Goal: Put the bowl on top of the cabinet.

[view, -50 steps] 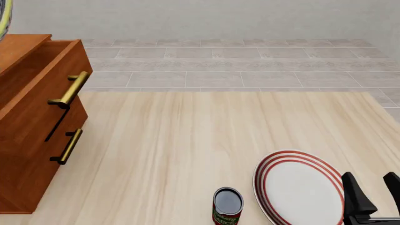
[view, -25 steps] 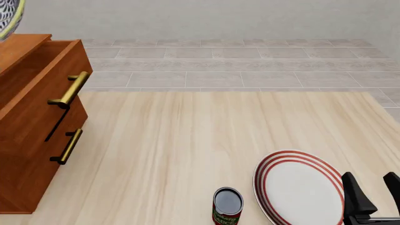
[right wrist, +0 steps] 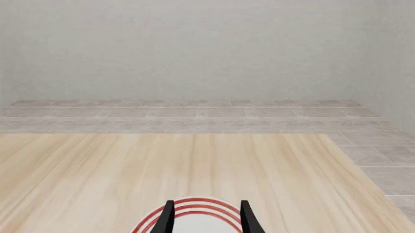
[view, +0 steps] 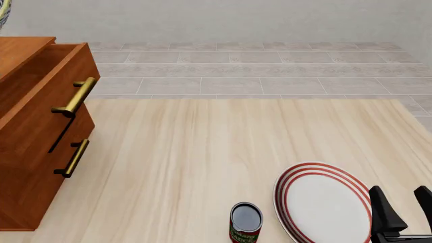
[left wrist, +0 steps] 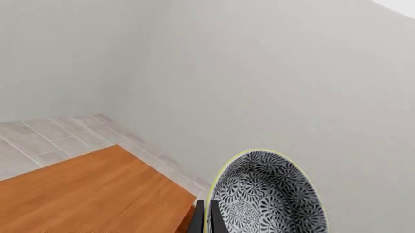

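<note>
At the lower right corner of the front view the right gripper (view: 405, 210) is seen, its jaws apart with nothing between them, parked over the edge of the plate (view: 322, 202). Just beside the plate, at the bottom centre, a can (view: 245, 223) stands upright on the table (view: 216, 147). These are not part of the step and are better left alone.

At the left edge of the front view the cabinet (view: 37, 126) is seen, with its upper drawer (view: 50, 83) pulled out. In the upper left corner only a sliver of the bowl (view: 4, 12) shows, above the cabinet.

In the left wrist view the bowl (left wrist: 269, 194) fills the lower right of the frame. The left gripper (left wrist: 209, 217) is closed on its rim, one dark finger on each side of the wall. The bowl is held on edge: its opening is turned sideways toward the camera, and the axis through its mouth lies close to level. It is judged to hang over or just past the far corner of the cabinet top (left wrist: 91, 194), not touching it.

The step in hand appears to be the placing. The bowl should first be turned until its mouth faces upward, then brought over the middle of the cabinet top, away from the corner and the open drawer. It should be lowered until the base rests flat, and only then released.
</note>
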